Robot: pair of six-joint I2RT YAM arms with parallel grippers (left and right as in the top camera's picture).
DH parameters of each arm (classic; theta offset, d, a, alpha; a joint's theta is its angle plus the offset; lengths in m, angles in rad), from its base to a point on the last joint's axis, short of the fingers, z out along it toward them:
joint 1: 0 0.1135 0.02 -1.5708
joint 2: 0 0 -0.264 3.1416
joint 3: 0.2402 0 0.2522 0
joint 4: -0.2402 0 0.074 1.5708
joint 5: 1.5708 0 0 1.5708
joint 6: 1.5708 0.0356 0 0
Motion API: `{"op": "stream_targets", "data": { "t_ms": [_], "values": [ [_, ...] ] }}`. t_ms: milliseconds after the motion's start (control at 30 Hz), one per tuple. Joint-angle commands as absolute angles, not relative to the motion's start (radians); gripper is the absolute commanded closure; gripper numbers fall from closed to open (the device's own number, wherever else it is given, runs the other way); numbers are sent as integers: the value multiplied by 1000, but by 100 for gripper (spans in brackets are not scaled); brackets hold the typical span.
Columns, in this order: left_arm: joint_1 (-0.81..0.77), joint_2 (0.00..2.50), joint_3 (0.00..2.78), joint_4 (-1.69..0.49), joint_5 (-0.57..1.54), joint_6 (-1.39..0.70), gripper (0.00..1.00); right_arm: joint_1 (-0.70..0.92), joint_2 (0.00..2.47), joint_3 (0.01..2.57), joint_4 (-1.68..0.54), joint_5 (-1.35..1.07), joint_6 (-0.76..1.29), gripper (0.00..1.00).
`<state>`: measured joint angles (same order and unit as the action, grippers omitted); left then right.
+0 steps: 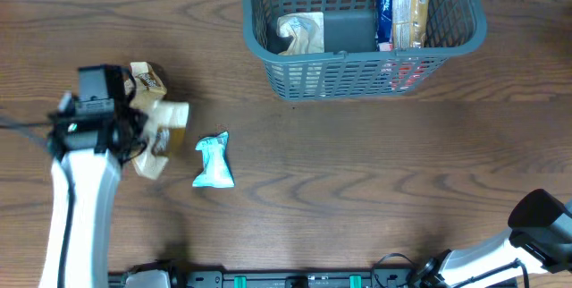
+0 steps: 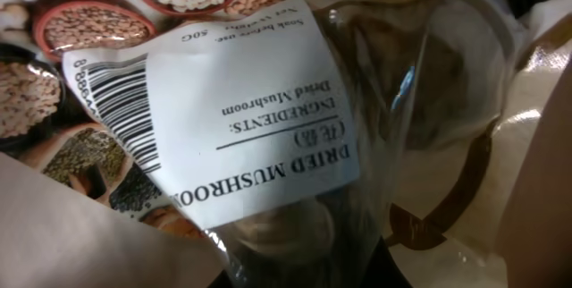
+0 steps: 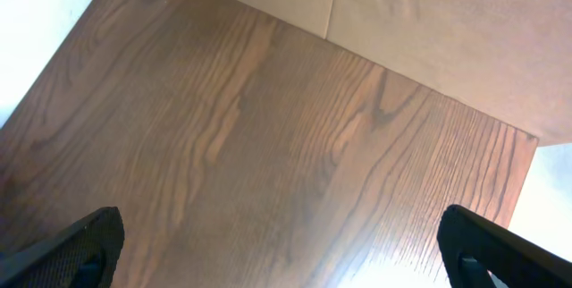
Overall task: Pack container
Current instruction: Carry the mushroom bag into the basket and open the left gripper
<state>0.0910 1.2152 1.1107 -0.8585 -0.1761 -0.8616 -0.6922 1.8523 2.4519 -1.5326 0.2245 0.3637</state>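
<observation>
– Mushroom bag (image 2: 259, 127) fills left wrist cam, label upside down.
– Left claw (image 1: 143, 131)?
– Over that bag, left end of table (image 1: 375, 163). It's clamped.
– Right claw (image 3: 286, 252)?
– Fingers (image 3: 71, 252) wide apart over bare tabletop.
– Basket (image 1: 357, 78)?
– Far edge, centre-right, packets (image 1: 411, 6) inside. Blue packet (image 1: 214, 161) lies just right of bag.

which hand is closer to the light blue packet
Left. The left hand is close beside the light blue packet, on its left; the right hand is far away on the opposite side.
</observation>
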Motion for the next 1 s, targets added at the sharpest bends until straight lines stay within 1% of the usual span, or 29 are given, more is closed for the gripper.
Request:
{"op": "stream_targets", "data": {
  "t_ms": [0, 133, 267, 400, 567, 667, 967],
  "values": [
    [41, 1111, 1199, -841, -199, -712, 94, -700, 1859, 2447, -1533, 226, 367, 1],
    [-52, 1033, 1300, -736, -168, -648, 94, -700, 1859, 2447, -1532, 201, 367, 1],
    [-160, 1020, 1357, -547, -62, -598, 94, -700, 1859, 2447, -1533, 199, 367, 1],
    [-261, 1066, 1362, -340, -6, -604, 94, -700, 1859, 2447, -1532, 167, 367, 1],
    [-371, 1181, 1366, -116, 25, -637, 94, -700, 1859, 2447, -1533, 168, 366, 1],
    [-423, 1258, 1396, -64, 28, -656, 94, -700, 1859, 2447, -1532, 168, 366, 1],
    [-536, 1440, 1466, -60, 60, -648, 94, -700, 1859, 2447, -1527, 168, 366, 1]
  ]
}}
